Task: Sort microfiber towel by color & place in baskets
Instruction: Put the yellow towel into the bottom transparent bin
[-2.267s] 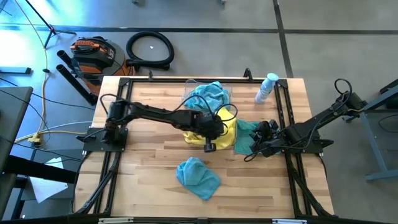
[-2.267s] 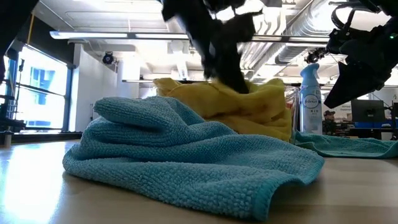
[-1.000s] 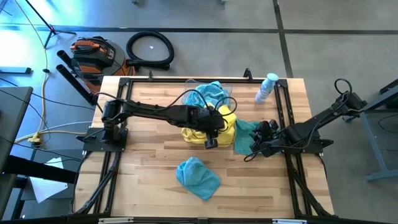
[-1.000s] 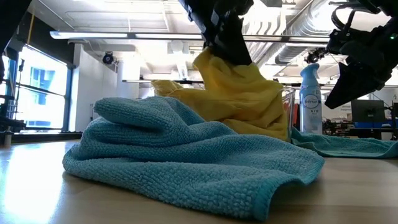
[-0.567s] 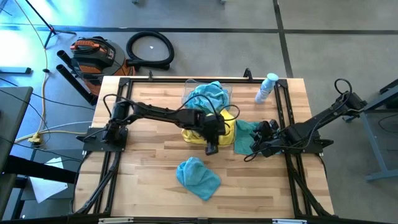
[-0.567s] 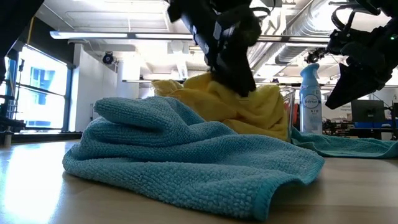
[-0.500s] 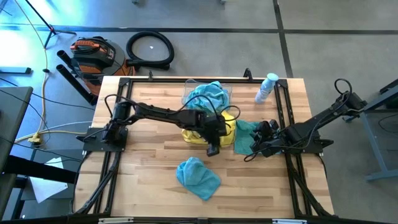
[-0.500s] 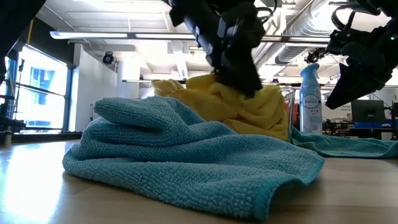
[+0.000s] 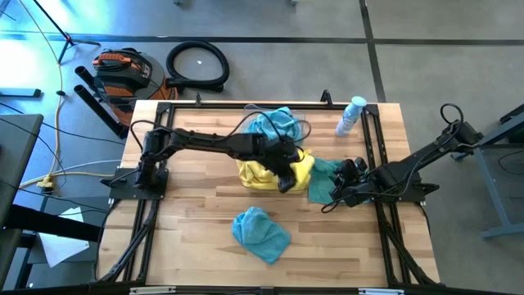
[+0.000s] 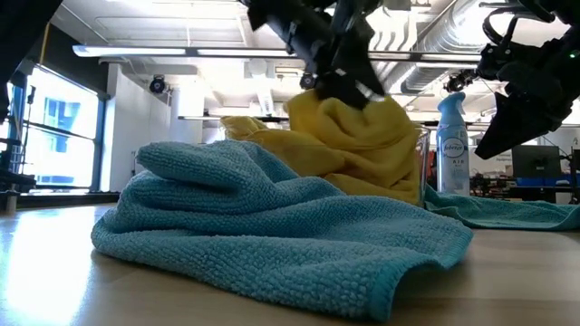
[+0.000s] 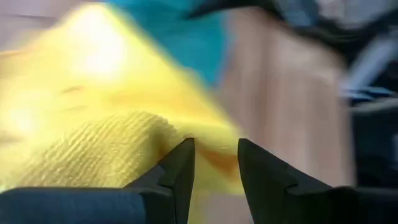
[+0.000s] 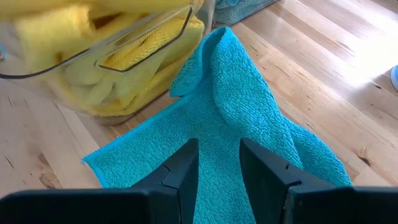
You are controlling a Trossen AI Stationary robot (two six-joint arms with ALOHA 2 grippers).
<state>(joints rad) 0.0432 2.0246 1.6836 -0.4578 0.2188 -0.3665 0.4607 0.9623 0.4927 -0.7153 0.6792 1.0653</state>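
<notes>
Near basket: centre frame, heaped with yellow towels.
Far basket: teal towel inside.
Left gripper: parted, empty, above yellow cloth.
Right gripper: parted, empty, above a teal cloth.

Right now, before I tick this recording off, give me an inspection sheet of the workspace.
Surface: wooden table, black frame rails along its edges.
Job's things: yellow towels heaped in one clear basket; teal towel in the far basket; two teal towels loose, one near the front edge, one by the right gripper.
Clutter: spray bottle at the far right corner.
Grippers: left gripper over the yellow heap, a yellow fold at its tips; right gripper open above the loose teal towel.
Cables: along the left arm; more on the floor.
Surroundings: vacuum, hose coil.
</notes>
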